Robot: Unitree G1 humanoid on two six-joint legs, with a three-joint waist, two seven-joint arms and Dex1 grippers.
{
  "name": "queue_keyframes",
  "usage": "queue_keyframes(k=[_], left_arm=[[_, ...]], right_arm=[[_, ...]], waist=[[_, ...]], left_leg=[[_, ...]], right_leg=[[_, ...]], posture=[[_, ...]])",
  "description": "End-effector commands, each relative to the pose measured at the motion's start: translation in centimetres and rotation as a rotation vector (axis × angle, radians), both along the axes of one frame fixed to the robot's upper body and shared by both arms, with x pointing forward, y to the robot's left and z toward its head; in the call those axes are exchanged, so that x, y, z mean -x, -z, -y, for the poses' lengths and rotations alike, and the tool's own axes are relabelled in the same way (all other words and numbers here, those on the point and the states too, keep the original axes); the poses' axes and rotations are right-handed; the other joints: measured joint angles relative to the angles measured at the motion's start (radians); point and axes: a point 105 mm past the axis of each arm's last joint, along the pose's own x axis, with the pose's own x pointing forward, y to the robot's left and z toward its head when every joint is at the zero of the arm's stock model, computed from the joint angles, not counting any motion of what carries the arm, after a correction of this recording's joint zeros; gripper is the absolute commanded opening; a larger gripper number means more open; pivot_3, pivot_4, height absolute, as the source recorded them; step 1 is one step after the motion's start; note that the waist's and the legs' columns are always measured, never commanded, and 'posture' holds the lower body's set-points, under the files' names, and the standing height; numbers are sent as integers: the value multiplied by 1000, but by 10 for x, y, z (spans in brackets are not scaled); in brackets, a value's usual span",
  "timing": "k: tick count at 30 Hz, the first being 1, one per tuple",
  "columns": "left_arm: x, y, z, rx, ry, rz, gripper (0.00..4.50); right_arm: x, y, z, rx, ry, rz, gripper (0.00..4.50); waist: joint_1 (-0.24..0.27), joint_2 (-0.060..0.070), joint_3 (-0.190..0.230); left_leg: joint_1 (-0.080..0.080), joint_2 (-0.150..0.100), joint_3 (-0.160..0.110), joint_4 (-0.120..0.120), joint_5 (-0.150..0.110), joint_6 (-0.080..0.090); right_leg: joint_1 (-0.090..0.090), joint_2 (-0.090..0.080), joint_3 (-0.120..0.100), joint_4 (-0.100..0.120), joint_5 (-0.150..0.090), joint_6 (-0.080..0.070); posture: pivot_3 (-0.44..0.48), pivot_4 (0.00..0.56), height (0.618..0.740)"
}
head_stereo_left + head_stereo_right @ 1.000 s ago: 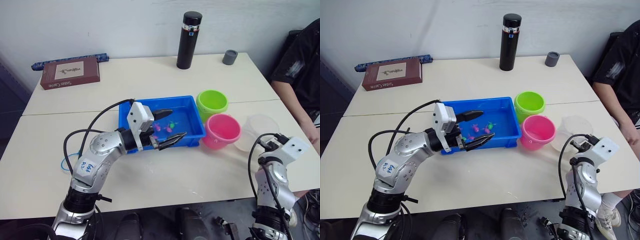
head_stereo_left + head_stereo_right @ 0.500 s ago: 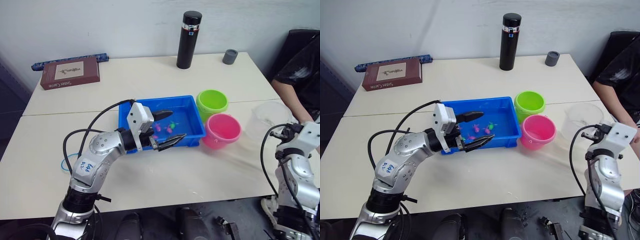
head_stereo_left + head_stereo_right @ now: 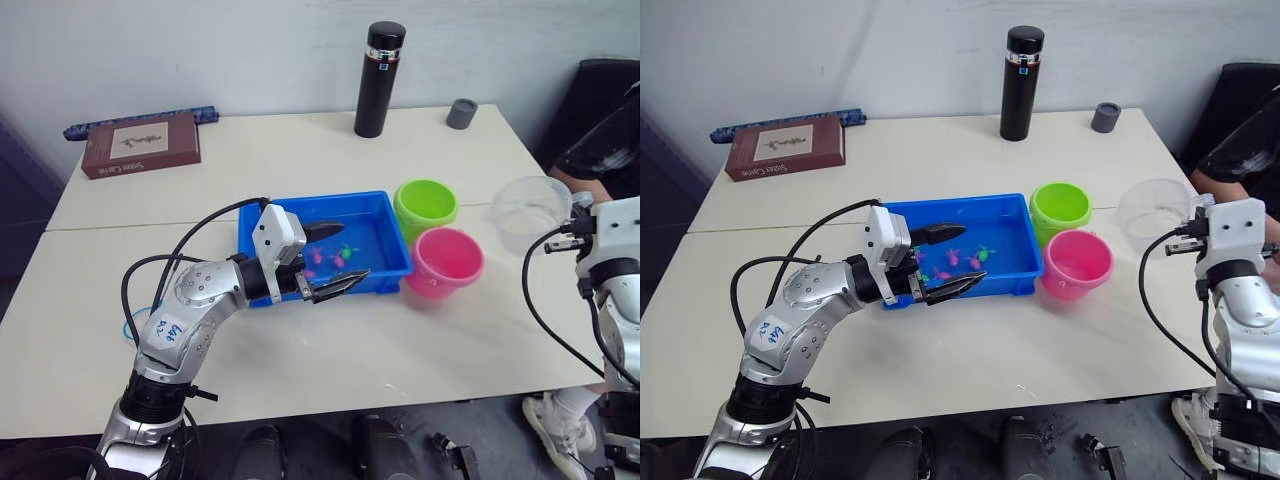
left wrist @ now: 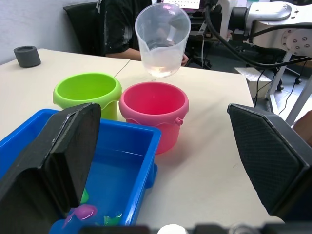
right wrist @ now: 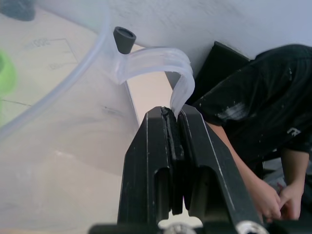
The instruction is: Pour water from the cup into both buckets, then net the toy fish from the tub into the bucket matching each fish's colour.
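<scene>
My right gripper (image 3: 566,222) is shut on the handle (image 5: 155,61) of the clear cup (image 3: 528,205), which hangs above the table to the right of the buckets. A little water sits in the cup's bottom (image 4: 161,63). The lime green bucket (image 3: 425,206) and the pink bucket (image 3: 446,262) stand side by side against the blue tub (image 3: 300,202). Tiny pink fish (image 3: 318,256) and green fish (image 3: 345,248) lie in the tub. My left gripper (image 3: 351,250) hovers open over the tub's right half, holding nothing. The net's light blue hoop (image 3: 128,327) peeks out beside my left arm.
At the table's back stand a tall black flask (image 3: 378,80) and a small grey cup (image 3: 461,113). A brown box (image 3: 140,146) and a blue roll (image 3: 140,120) lie at the back left. A person in black (image 3: 612,110) sits at the right edge.
My right gripper has lifted the cup off the table, up and a little to the right. The left arm has stayed over the tub. The person has drawn back.
</scene>
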Motion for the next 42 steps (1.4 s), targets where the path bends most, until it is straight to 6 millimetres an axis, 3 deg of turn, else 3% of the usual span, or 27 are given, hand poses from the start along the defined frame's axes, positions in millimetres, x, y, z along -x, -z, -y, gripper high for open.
queue_keyframes(k=[1, 24, 42], left_arm=[[5, -9, 0, 19, 9, 34, 4500], [6, -5, 0, 26, -2, 27, 4500], [7, -4, 1, 27, -4, 27, 4500]], right_arm=[[0, -24, -9, 118, -42, 72, 97], [1, -35, -37, 563, -142, 149, 97], [2, -35, -40, 724, -128, 212, 97]], waist=[[0, 0, 0], [0, 0, 0], [0, 0, 0]], left_leg=[[0, 0, 0, 0, 0, 0], [1, 0, 1, 1, 1, -1], [1, 0, 1, 1, 3, -5]], right_leg=[[0, 0, 0, 0, 0, 0], [0, 0, 1, 1, 0, 1], [0, 0, 1, 1, 0, 1]], posture=[[0, 150, 740], [0, 150, 740], [0, 150, 740]])
